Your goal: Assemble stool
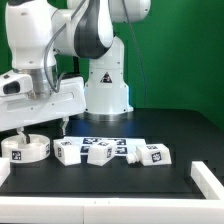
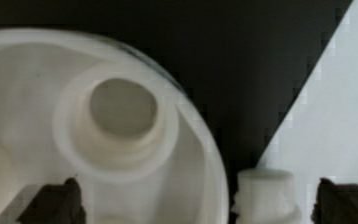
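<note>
One relation decides the next move: the round low white plastic disc seat (image 1: 27,150) (image 2: 87,130) lies directly below the end effector (image 1: 41,127) (image 2: 211,205), offset a little toward one finger. Seat sits flat on the black worktop (image 1: 175,130), axis vertical, off-centre hole (image 2: 123,108) facing up at wrist cam.

End effector: jaws wide, nothing held. Dark fingertips (image 2: 51,200) show at opposite edges of wrist view w/ the seat rim running between them. Looks like one finger is over the disc and the other outside the rim. Contact: can't tell, prob. none.

Judgement: a rim pinch wants a straight descent, then close; no yaw change apparent.

Around: nearest short chunky white plastic leg (image 1: 70,151) is just beside the seat, beyond the outer finger. 2 more legs lie further out that way, well apart from the end effector. Small white stub (image 2: 265,190) near the outer finger, can't ID; poss. in the way on descent.
</note>
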